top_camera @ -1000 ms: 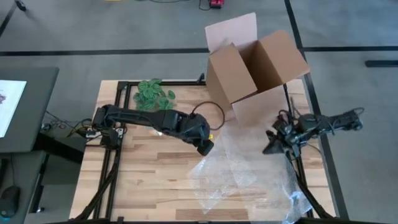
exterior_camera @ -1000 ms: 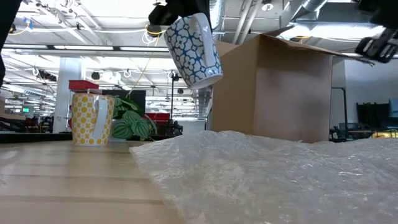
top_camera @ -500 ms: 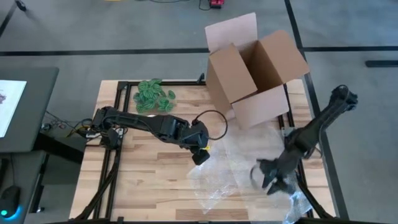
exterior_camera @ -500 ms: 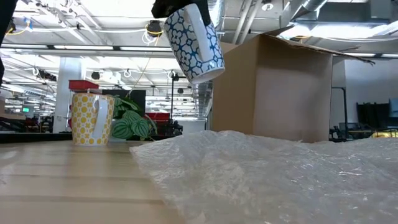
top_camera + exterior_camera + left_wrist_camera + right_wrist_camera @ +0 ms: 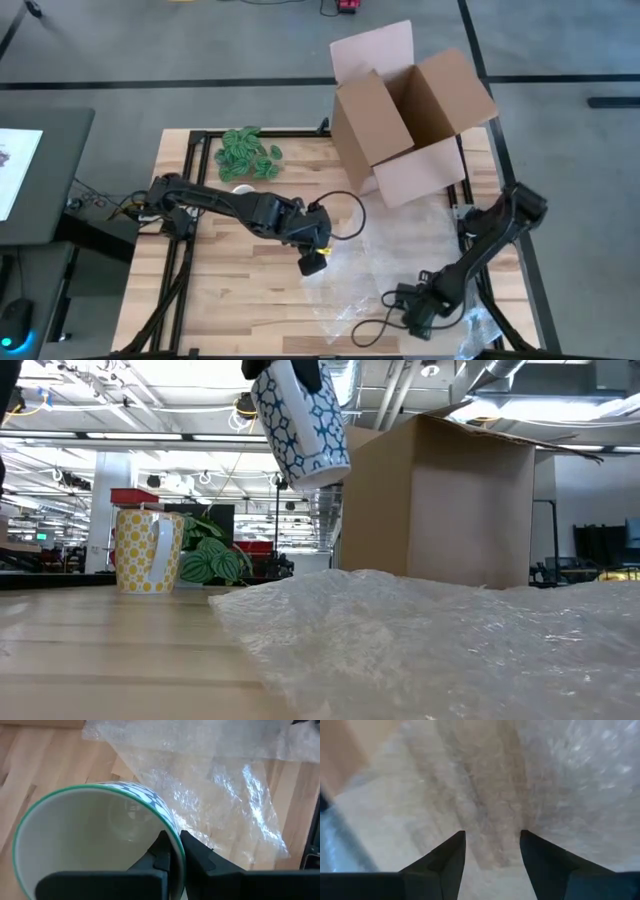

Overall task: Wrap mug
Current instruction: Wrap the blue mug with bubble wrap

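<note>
Blue-patterned mug is pinched by its rim in the left gripper, above bubble wrap; it could slip. Right gripper is held apart below.

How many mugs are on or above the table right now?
2. The blue-patterned mug hangs in the left end effector beside the bubble wrap; the yellow dotted mug stands by the plant.
</note>
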{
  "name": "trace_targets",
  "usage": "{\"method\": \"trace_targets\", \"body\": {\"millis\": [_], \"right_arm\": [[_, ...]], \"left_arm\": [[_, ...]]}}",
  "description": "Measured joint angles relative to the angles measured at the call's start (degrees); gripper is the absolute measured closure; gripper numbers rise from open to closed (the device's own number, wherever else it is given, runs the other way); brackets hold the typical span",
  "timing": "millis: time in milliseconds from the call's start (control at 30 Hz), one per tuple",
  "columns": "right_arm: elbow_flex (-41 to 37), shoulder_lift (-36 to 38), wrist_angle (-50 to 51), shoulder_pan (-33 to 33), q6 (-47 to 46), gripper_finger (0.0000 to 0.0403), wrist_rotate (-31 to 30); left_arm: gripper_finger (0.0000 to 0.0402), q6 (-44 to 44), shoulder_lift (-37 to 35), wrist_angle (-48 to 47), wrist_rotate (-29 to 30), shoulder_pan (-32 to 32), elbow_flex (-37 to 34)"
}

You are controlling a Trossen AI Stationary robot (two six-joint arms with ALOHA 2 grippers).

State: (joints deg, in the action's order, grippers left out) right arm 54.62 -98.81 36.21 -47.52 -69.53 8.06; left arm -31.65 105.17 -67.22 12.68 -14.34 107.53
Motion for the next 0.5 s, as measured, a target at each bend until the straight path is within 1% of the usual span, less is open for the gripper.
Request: {"method": "trace_targets", "body": {"millis": [100, 167, 233, 267, 300, 400, 500], "right_arm": [[2.3, -3.4, -0.4, 1.0, -2.9, 0.0265, 2.3], [3.8, -4.5, -0.7, 2.3, -2.6, 0.0307, 3.1], [5.2, -4.7, -0.7, 3.8, -1.6, 0.0363, 3.0], [6.1, -4.4, -0.9, 4.8, -1.0, 0.0381, 2.8], [6.9, -3.8, -0.9, 6.1, -0.8, 0.0390, 2.5], [9.1, -0.8, -0.8, 9.5, -1.4, 0.0397, 2.2], [11.2, 3.2, -0.7, 13.0, -4.3, 0.0401, 2.4]], "left_arm": [[0.0399, 0.1, -1.7, -0.8, 1.0, -0.6, 0.0], [0.0399, -0.1, -3.5, -1.5, 1.5, -1.0, 0.0], [0.0398, -0.1, -5.5, -1.8, 2.8, -1.0, 0.0], [0.0398, -0.3, -6.5, -1.9, 3.6, -1.3, 0.0], [0.0398, -0.6, -7.6, -2.2, 4.4, -1.4, 0.0], [0.0398, -1.1, -11.0, -2.7, 6.2, -1.5, 0.0], [0.0398, -1.5, -14.0, -2.8, 7.4, -1.7, 0.0]]}}
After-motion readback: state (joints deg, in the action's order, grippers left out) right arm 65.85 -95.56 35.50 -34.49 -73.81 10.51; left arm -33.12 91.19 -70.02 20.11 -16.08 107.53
